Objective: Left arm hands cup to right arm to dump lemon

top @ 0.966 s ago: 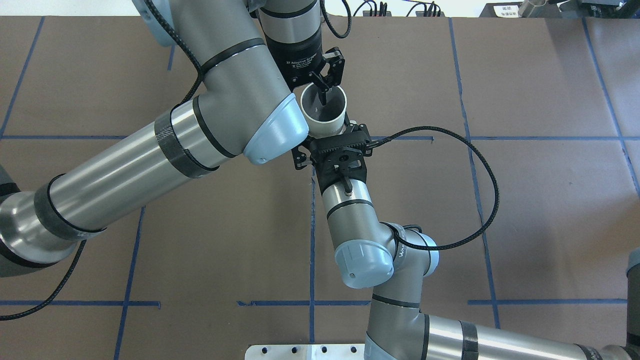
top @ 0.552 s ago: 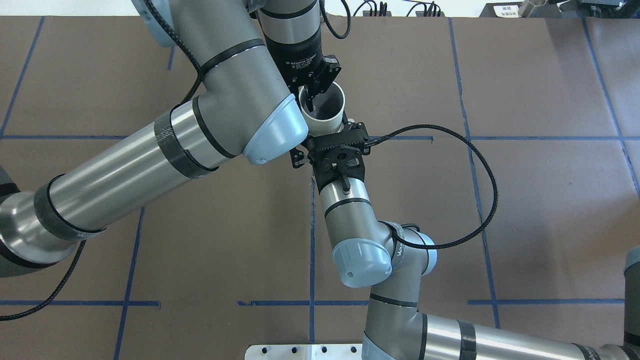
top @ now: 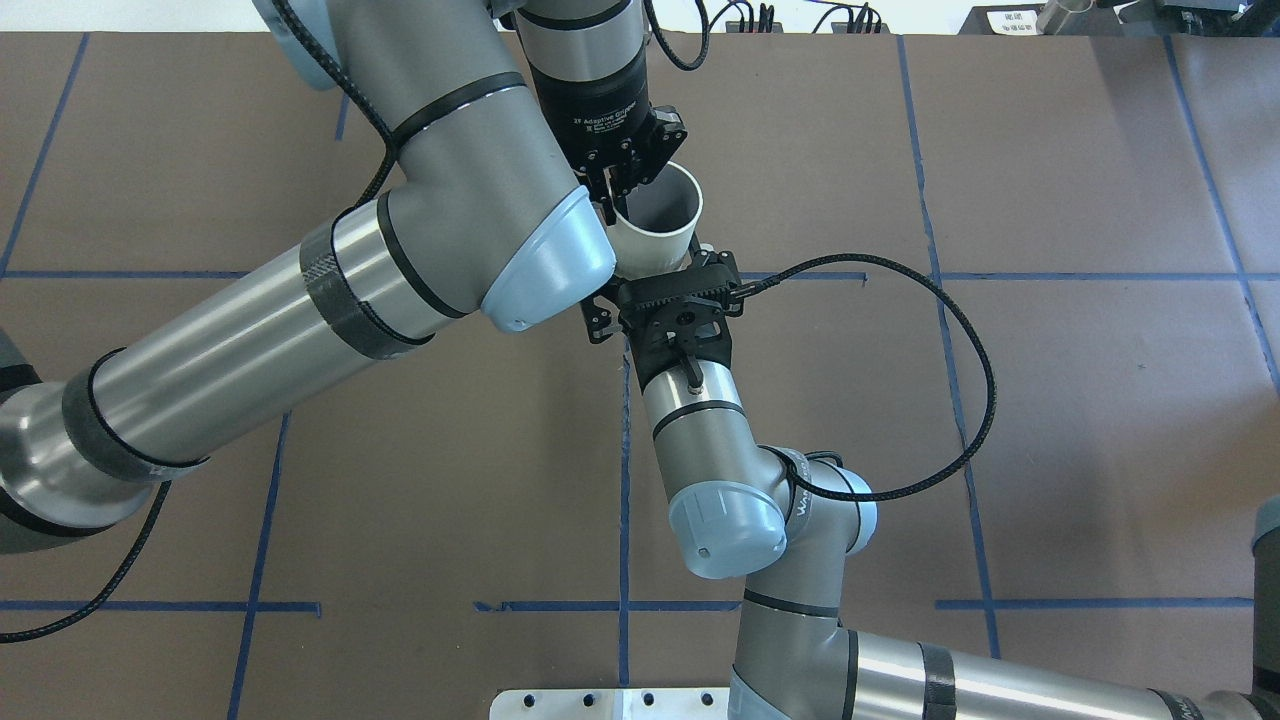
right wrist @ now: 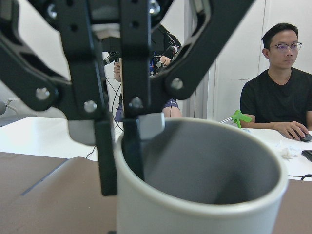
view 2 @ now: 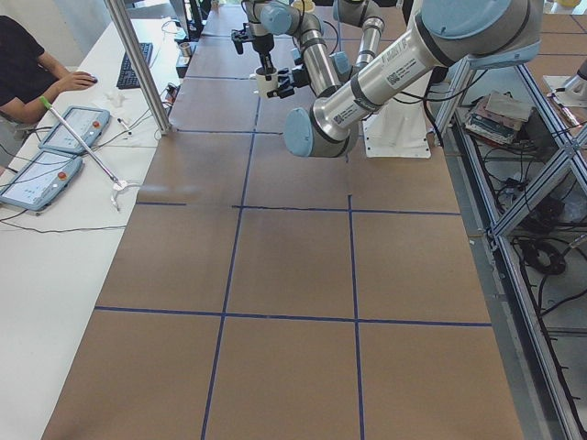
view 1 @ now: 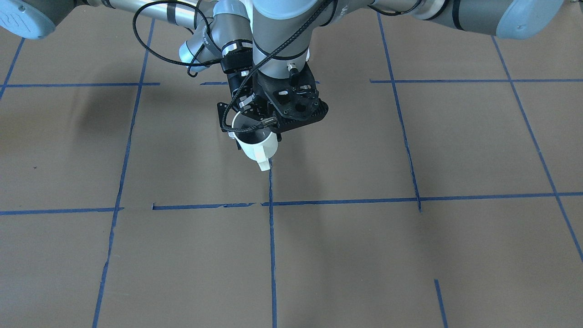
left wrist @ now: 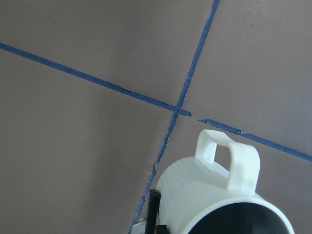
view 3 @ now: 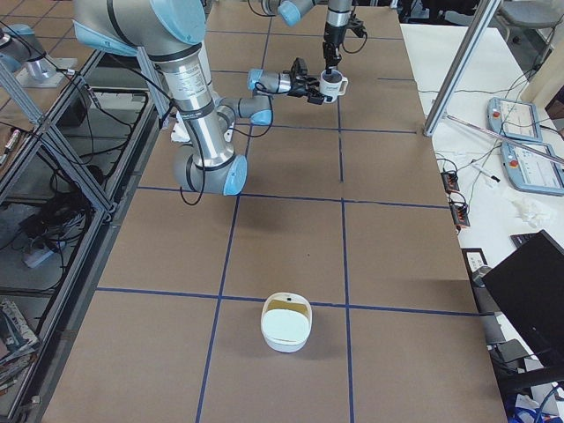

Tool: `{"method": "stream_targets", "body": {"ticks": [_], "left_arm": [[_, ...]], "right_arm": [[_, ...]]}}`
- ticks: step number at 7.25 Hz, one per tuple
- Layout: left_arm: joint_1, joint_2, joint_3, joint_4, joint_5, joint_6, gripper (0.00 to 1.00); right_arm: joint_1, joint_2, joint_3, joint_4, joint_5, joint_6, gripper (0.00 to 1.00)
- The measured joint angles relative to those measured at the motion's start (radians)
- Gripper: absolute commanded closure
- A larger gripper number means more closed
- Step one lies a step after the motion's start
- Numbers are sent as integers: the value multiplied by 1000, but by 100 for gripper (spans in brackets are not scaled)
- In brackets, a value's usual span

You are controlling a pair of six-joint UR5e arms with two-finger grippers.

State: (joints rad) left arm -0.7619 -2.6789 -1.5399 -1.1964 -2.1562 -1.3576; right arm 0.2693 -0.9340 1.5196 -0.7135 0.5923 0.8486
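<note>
The white cup hangs above the table's middle, mouth up, its handle pointing away from the robot. My left gripper, the slim one, comes straight down and is shut on the cup's rim, one finger inside and one outside. My right gripper, under its black camera mount, reaches in level and is opening around the cup's body; its fingers are mostly hidden. The cup's inside shows only grey, and the lemon is hidden.
Brown table with blue tape lines lies under the cup. A white bowl sits far off toward the right end. A black cable loop hangs off the right arm. People sit at a white side table.
The left gripper's fingers, spread over the rim a second ago, have closed on it. The cup has shifted slightly right. The right arm has barely moved.
</note>
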Motion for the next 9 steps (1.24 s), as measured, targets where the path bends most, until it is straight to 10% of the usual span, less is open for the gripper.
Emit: {"method": "stream_targets", "body": {"ticks": [6,9], "left_arm": [[-49,1,-64,3,-4,0,100],[-119,172,-254,-3,-9,68,100]], "right_arm": [[-13,-48,-9,4,13,5,0],[4,-48,-7,11,56,10,0]]}}
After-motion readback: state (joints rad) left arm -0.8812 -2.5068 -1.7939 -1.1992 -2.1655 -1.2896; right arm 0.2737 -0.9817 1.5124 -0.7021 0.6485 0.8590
